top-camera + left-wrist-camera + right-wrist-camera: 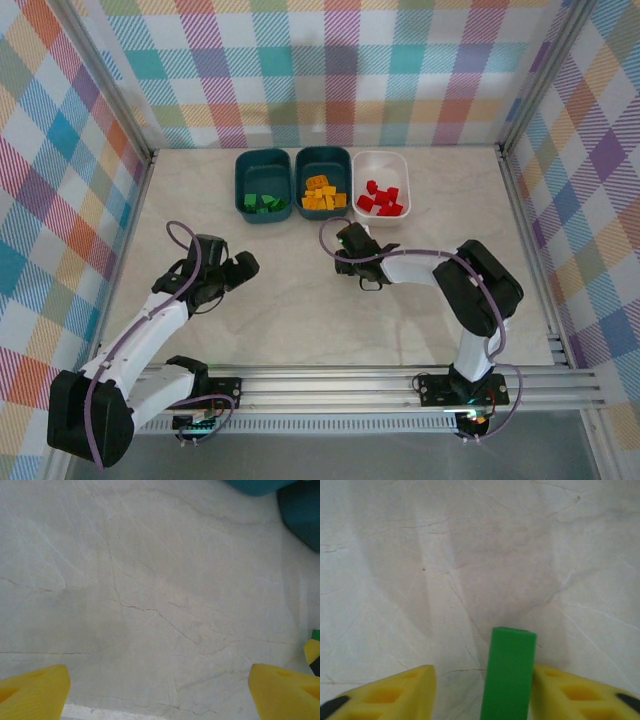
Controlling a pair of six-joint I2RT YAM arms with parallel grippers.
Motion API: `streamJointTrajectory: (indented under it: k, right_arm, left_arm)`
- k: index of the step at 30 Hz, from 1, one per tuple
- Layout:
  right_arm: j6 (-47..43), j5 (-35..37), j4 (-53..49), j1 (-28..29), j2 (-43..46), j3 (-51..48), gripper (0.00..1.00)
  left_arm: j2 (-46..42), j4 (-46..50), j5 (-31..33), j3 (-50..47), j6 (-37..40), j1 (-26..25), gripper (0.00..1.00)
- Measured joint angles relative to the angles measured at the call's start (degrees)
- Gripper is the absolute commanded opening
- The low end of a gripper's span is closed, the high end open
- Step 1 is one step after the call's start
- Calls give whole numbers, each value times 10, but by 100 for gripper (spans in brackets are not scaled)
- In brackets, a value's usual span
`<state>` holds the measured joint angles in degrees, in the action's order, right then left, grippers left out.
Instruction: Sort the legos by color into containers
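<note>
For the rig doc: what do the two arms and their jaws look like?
Left arm and right arm: white links, black joint housings and black bases, a lilac cable looped along each. Jaws are yellow plastic wedges with rectangular recesses; the right pair shows black marks near the edges.

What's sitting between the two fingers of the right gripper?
A green lego stands between the right gripper's yellow fingers, seen in the right wrist view, one finger not yet touching it.

Green, orange, red legos (322,192) in separate tubs (263,160); one green brick (508,675) between fingers (395,695).
</note>
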<state>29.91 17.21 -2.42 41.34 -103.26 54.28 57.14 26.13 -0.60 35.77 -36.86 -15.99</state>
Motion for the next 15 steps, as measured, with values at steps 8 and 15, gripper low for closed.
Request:
streamJointTrajectory:
  k: [8, 15]
  right_arm:
    - [4, 24, -19, 2, 8, 6, 17]
    - [0, -18, -15, 28, 49, 66, 17]
  left_arm:
    - [0, 4, 2, 0, 2, 0, 93]
    - [5, -22, 16, -23, -23, 0, 93]
